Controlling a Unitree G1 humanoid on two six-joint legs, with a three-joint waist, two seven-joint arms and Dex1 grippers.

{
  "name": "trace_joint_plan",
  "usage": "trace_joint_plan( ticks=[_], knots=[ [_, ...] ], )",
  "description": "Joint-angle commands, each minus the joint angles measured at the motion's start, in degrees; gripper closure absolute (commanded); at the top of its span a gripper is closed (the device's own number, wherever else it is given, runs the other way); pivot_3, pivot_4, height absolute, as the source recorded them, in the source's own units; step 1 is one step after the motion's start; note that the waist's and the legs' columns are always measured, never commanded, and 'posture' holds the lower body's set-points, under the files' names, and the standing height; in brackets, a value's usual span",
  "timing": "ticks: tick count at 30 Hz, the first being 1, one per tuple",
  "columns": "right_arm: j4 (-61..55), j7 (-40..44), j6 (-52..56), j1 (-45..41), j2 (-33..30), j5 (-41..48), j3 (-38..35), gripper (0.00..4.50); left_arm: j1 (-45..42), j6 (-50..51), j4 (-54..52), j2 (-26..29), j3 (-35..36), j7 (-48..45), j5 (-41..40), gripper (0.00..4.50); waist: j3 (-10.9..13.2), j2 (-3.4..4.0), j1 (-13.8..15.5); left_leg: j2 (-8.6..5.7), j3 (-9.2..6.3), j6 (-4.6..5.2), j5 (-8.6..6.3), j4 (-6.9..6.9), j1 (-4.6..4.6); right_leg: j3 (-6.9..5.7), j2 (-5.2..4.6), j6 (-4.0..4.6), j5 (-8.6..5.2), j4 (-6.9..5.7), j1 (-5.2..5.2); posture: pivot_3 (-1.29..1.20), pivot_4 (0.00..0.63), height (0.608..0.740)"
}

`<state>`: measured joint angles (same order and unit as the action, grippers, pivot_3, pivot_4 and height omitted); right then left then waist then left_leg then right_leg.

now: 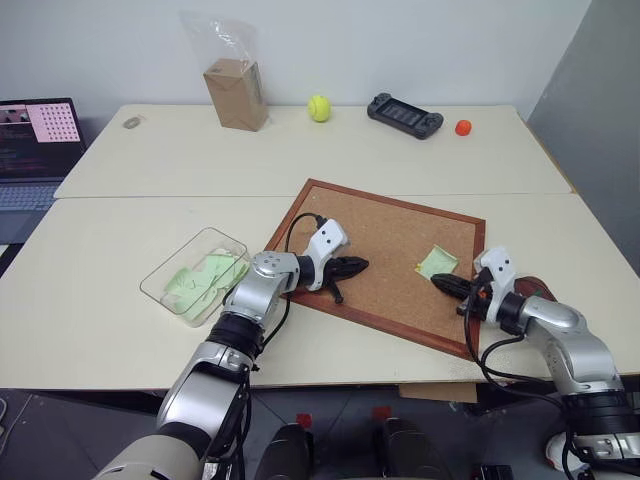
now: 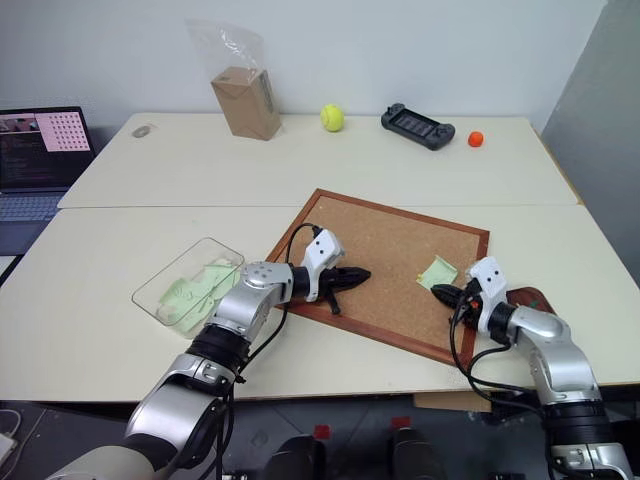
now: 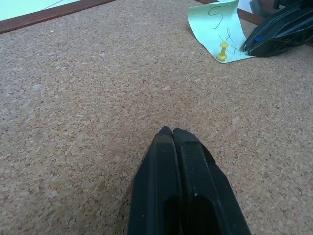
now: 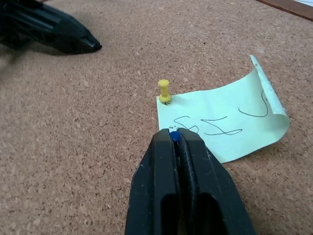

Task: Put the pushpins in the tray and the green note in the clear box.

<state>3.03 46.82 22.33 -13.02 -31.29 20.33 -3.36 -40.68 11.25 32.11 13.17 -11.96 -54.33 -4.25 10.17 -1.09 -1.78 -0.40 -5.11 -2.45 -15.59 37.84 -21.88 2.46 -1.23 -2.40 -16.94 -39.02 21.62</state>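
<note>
1. Grip first: our right claw (image 4: 174, 131) is closed tight, with a small blue thing pinched at the very tips. We read it as a pin (image 4: 173, 136) pulled from the near corner of the note, though too little of it shows to be sure.
2. Left claw (image 3: 172, 131) is closed on nothing, tips resting low over bare cork on the corkboard (image 1: 390, 232). We judge it is bracing the board while the right works.
3. Green note (image 4: 230, 122) sits on the cork just past the right tips, held by one yellow pin (image 4: 165, 90) at its corner, so it cannot go yet.
4. Look of the note: pale green, thin, scribbled in pen, far edge curling up.
5. Tray (image 2: 528, 297) sits just beside the right arm, a short carry for the pin.
6. Clear box (image 1: 160, 278) sits well apart on our left, green papers (image 1: 205, 275) already inside.
</note>
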Motion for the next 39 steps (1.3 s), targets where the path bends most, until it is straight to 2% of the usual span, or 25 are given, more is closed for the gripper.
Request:
trace_joint_plan(
  ticks=[1, 7, 13, 20, 24, 30, 39],
  knots=[
    [-7.16, 1.57, 3.11, -0.06, 0.1, 7.07, -4.17, 4.5, 0.38, 0.54, -0.65, -0.06, -0.43, 0.12, 0.33, 4.5, 0.01, 0.02, 0.05, 0.0, -0.01, 0.0, 0.0, 0.0, -0.02, 0.0, 0.0, 0.0, 0.0, 0.0, 0.03, 0.0, 0.15, 0.74],
    [-10.61, -0.8, 7.45, 0.36, -0.11, 11.0, -6.76, 4.5, -0.06, 0.18, 0.11, 0.0, -0.38, 0.05, 0.47, 4.5, 0.02, 0.03, 0.03, 0.01, -0.02, 0.0, 0.0, 0.01, -0.03, 0.0, -0.01, 0.0, 0.0, 0.0, 0.01, 0.0, 0.15, 0.74],
    [-13.05, -5.3, 7.99, 1.74, -1.27, 10.87, -11.1, 4.5, -0.15, 0.08, 0.2, -0.07, -0.45, -0.08, 0.46, 4.5, 0.02, 0.03, 0.09, 0.0, -0.02, 0.0, 0.0, 0.0, -0.04, 0.0, -0.01, 0.0, 0.0, 0.0, 0.02, 0.0, 0.15, 0.74],
    [-10.91, -13.72, 2.87, 8.43, -5.78, 1.38, -17.51, 4.5, -0.4, -0.47, 1.23, -0.52, -0.65, -0.2, 0.58, 4.5, 0.01, 0.03, 0.13, -0.02, 0.02, 0.0, 0.0, -0.01, -0.05, 0.0, -0.02, 0.0, 0.0, 0.02, 0.02, 0.0, 0.15, 0.74],
    [-9.76, -17.16, 3.98, 10.38, -5.53, 1.33, -21.93, 4.5, -0.55, -0.65, 1.57, -0.84, -0.76, -0.26, 0.59, 4.5, 0.0, 0.05, 0.11, -0.03, 0.09, 0.0, 0.0, -0.01, -0.01, 0.05, -0.02, 0.0, 0.0, 0.01, 0.0, 0.0, 0.15, 0.74],
    [-12.14, -19.23, 9.18, 12.37, -3.53, 3.92, -22.86, 4.5, -1.26, -1.17, 2.8, -0.96, -0.78, -0.67, 0.69, 4.5, -0.01, 0.06, 0.12, -0.02, 0.08, 0.0, 0.0, 0.0, 0.01, 0.04, -0.01, 0.0, 0.0, 0.01, -0.04, 0.0, 0.15, 0.74],
    [-11.84, -19.8, 12.7, 12.34, -3.82, 4.83, -23.03, 4.5, -1.8, -1.88, 3.76, -0.84, -0.69, -1.16, 0.78, 4.5, -0.01, 0.06, 0.12, -0.03, 0.07, 0.0, 0.0, 0.0, 0.01, 0.04, -0.02, -0.01, 0.0, 0.02, -0.05, 0.0, 0.15, 0.74]
  ],
)
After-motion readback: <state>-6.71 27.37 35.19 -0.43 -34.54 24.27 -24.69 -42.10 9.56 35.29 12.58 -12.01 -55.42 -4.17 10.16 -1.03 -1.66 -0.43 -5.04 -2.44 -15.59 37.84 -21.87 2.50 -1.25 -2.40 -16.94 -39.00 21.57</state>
